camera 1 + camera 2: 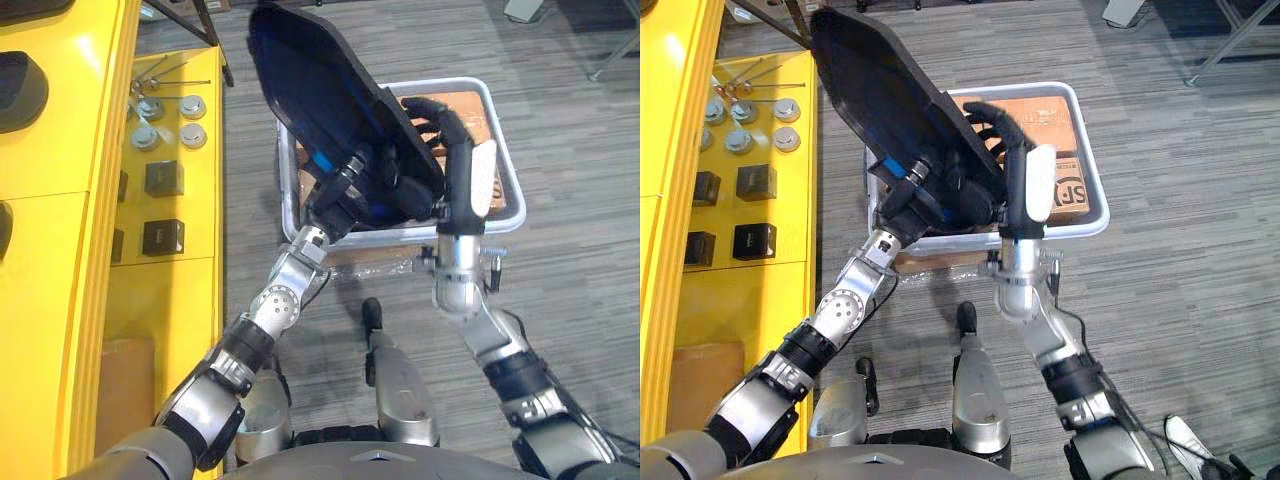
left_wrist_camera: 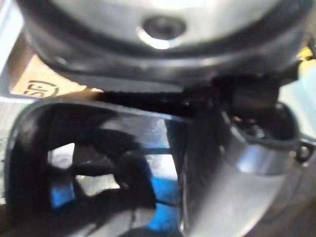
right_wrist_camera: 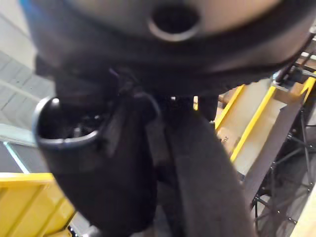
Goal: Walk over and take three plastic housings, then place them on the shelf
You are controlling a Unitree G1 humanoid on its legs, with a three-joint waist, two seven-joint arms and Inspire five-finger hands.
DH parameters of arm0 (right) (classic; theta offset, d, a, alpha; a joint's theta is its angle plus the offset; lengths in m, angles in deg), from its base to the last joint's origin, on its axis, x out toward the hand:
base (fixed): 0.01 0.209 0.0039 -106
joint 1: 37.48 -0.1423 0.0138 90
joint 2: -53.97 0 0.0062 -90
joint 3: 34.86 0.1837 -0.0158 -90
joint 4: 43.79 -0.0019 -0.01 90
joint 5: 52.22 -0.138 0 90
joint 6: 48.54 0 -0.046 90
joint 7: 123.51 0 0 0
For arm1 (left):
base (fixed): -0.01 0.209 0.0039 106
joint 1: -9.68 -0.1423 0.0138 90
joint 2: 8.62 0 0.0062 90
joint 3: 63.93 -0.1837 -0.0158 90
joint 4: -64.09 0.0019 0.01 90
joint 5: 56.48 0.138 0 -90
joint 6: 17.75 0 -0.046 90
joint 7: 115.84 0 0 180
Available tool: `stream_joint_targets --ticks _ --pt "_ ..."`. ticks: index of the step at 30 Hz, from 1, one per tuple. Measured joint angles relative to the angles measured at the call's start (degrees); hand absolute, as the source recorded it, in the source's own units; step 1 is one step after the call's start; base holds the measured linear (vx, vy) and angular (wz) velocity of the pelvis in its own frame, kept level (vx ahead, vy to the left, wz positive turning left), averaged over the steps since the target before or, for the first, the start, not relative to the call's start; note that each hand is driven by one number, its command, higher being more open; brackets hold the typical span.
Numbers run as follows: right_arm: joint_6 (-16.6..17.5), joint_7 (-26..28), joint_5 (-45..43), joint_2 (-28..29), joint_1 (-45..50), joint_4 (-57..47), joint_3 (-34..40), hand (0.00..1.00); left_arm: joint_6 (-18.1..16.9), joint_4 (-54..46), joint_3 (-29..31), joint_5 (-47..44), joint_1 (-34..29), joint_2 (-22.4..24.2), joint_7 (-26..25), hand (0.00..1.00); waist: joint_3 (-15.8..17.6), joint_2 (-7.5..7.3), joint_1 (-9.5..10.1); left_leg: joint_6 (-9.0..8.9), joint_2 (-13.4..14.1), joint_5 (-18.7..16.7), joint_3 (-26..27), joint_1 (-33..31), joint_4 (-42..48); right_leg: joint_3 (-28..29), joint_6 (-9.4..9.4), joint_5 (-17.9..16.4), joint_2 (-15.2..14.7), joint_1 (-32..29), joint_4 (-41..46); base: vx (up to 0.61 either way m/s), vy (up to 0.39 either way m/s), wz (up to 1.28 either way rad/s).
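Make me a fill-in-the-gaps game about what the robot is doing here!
1. The left robot hand and the right robot hand hold up a big ____ plastic housing.
2. The bin below it has brown ____ lying inside.
3. The shelf on the robot's left is coloured ____.
Missing words: black; cardboard; yellow.

Both eye views are looking steeply down from the head, sitting side by side. They are sharing the black plastic housing (image 1: 310, 90), the grey bin (image 1: 512, 200) on the carpeted floor (image 1: 570, 300) and the yellow shelf (image 1: 60, 250) at the robot's left. The right eye is taking in less of the shelf. The left wrist view is peering along the left hand (image 2: 123, 69) from very close onto the housing's rim. The right wrist view is looking just as closely past the right hand (image 3: 173, 59) toward the shelf.
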Motion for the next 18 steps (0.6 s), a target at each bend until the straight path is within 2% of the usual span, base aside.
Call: stream_joint_targets --ticks 1,3,4,6,10,12,16,18 --pt "0.0 0.7 -0.7 0.2 1.0 0.0 0.2 1.00 -0.7 -1.4 1.3 1.6 -1.1 0.6 -1.3 0.00 -0.2 0.19 -0.03 -0.01 0.0 0.1 0.0 0.6 -0.4 -0.3 -0.02 0.0 0.0 0.4 0.0 0.03 0.028 0.00" --pt "0.0 4.1 -4.5 1.5 6.3 -1.6 0.7 1.00 -3.6 -5.4 4.7 10.8 -6.1 2.5 -5.8 0.00 -4.6 1.33 0.17 -0.01 0.0 0.2 0.3 0.8 -1.8 -0.6 0.18 -0.4 0.0 0.4 -0.6 0.02 0.014 -0.01" --pt "0.0 4.8 -5.4 2.3 7.9 -2.8 1.1 1.00 -4.1 -6.5 5.0 13.2 -7.6 2.6 -7.0 0.00 -5.8 1.66 0.22 -0.01 0.0 0.2 0.4 0.9 -2.1 -0.6 0.27 -0.5 0.0 0.4 -0.8 0.06 0.036 -0.04" --pt "0.1 8.8 -10.8 4.8 14.0 -7.5 4.4 1.00 -5.1 -12.3 8.4 25.0 -13.2 3.6 -12.7 0.00 -8.5 2.49 0.38 -0.01 -0.1 0.3 0.8 2.7 -3.3 -0.6 0.55 -0.9 0.0 1.5 -0.9 0.06 0.051 -0.05" --pt "0.2 14.9 -18.0 7.2 21.1 -11.2 11.9 1.00 -6.5 -18.4 15.3 40.8 -19.0 3.6 -19.3 0.00 -11.6 2.33 0.44 0.03 -0.3 0.3 1.3 3.7 -3.9 -0.4 0.62 -0.9 -0.2 2.6 -2.0 0.00 0.050 -0.04" --pt "0.2 19.5 -23.1 8.4 24.4 -13.0 15.0 1.00 -6.6 -20.7 18.8 49.2 -22.4 2.6 -22.7 0.00 -13.2 2.23 0.02 0.19 -0.7 0.6 1.4 4.0 -4.7 -0.5 0.83 -0.9 -0.4 3.0 -3.0 -0.03 0.039 -0.01" --pt "0.2 31.3 -32.3 9.6 29.3 -14.8 16.8 1.00 -6.6 -22.3 21.5 60.4 -28.4 1.9 -27.4 0.00 -14.9 2.13 -0.05 0.13 -0.8 0.9 1.5 4.6 -5.7 -1.4 0.98 -0.8 -0.7 3.7 -4.1 0.00 0.012 0.01" --pt "-0.2 34.9 -33.8 10.6 30.9 -14.8 16.5 1.00 -6.6 -22.4 21.9 64.6 -30.6 1.9 -28.9 0.00 -15.6 1.93 0.18 0.07 -0.8 1.0 1.4 4.6 -6.1 -1.8 0.93 -0.6 -0.8 3.8 -4.6 0.01 0.015 0.05"
